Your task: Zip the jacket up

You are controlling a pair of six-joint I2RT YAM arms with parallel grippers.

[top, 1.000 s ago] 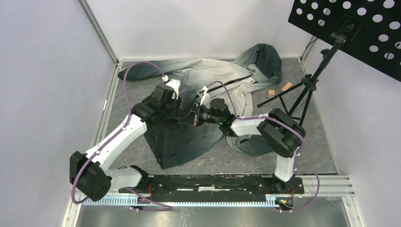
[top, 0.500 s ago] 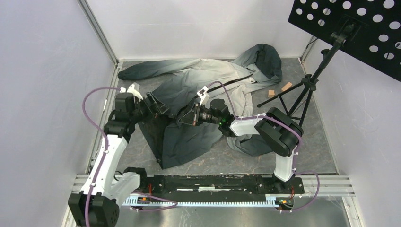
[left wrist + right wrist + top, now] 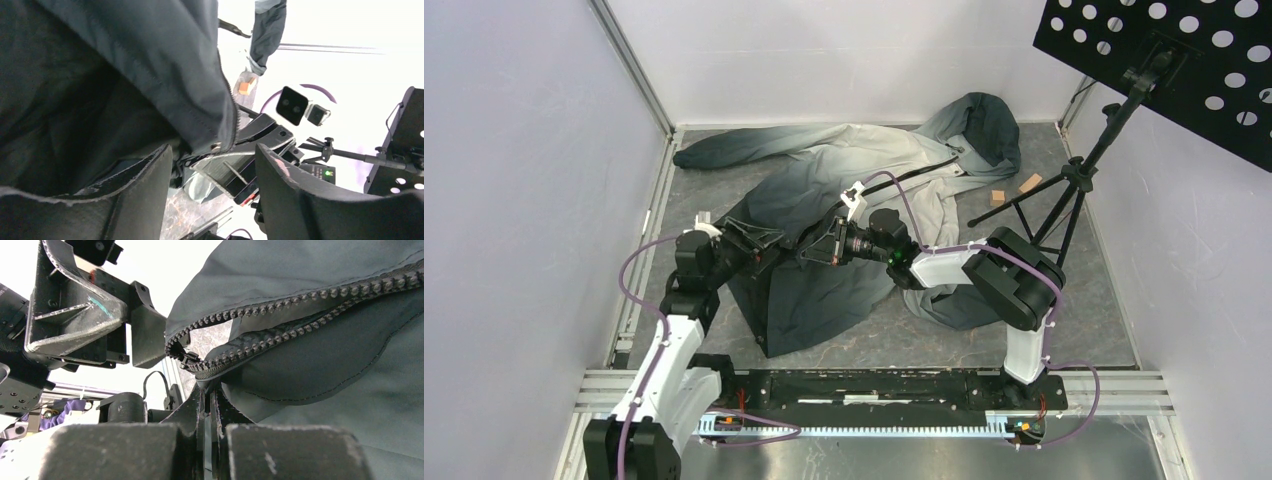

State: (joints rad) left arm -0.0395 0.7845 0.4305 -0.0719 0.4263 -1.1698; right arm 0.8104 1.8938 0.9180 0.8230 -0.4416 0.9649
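The jacket (image 3: 864, 165) lies spread on the grey floor, pale in the middle, dark at the hem and hood, its dark zipper (image 3: 929, 170) running toward the hood. My right gripper (image 3: 816, 250) is shut on the zipper at its lower end. In the right wrist view (image 3: 210, 407) the slider (image 3: 187, 359) sits just above the shut fingers, and the two tooth rows (image 3: 300, 315) part to the right. My left gripper (image 3: 769, 240) is open just left of it. In the left wrist view (image 3: 212, 187) the jacket's dark hem corner (image 3: 200, 115) hangs above the gap between its spread fingers.
A black tripod stand (image 3: 1074, 180) with a perforated black panel (image 3: 1164, 60) stands at the right. Two small wooden blocks (image 3: 1014, 190) lie by its legs. White walls close in the left and back. The arms' base rail (image 3: 874, 385) runs along the near edge.
My left arm has folded back to the left and near side. Its gripper drew a little left from the right gripper and now points right at the hem. The right arm has barely moved.
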